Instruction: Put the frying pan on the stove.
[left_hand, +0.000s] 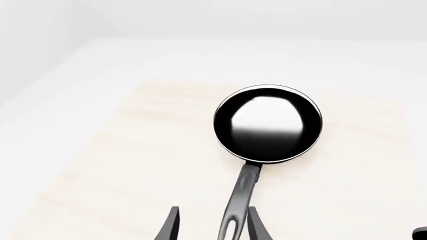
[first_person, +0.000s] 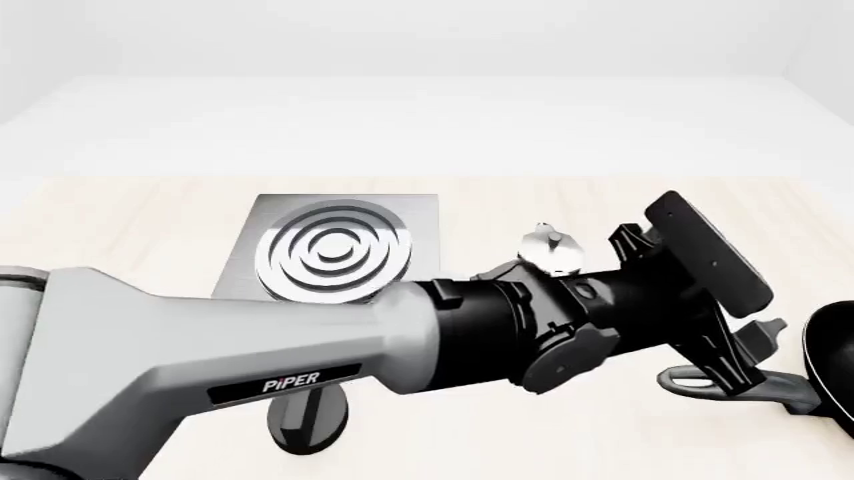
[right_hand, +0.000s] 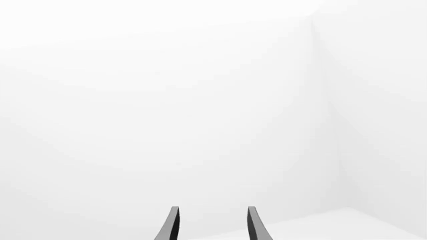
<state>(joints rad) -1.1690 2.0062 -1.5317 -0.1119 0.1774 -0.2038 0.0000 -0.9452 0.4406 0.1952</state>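
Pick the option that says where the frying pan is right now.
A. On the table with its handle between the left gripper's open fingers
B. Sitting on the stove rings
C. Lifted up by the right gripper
A: the frying pan lies on the table, off the stove, its handle end between the left gripper's spread fingers.

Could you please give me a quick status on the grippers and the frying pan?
Left gripper open, straddling frying pan handle end. Right gripper open, empty. Pan off the stove, at table's right. Moka pot between them.
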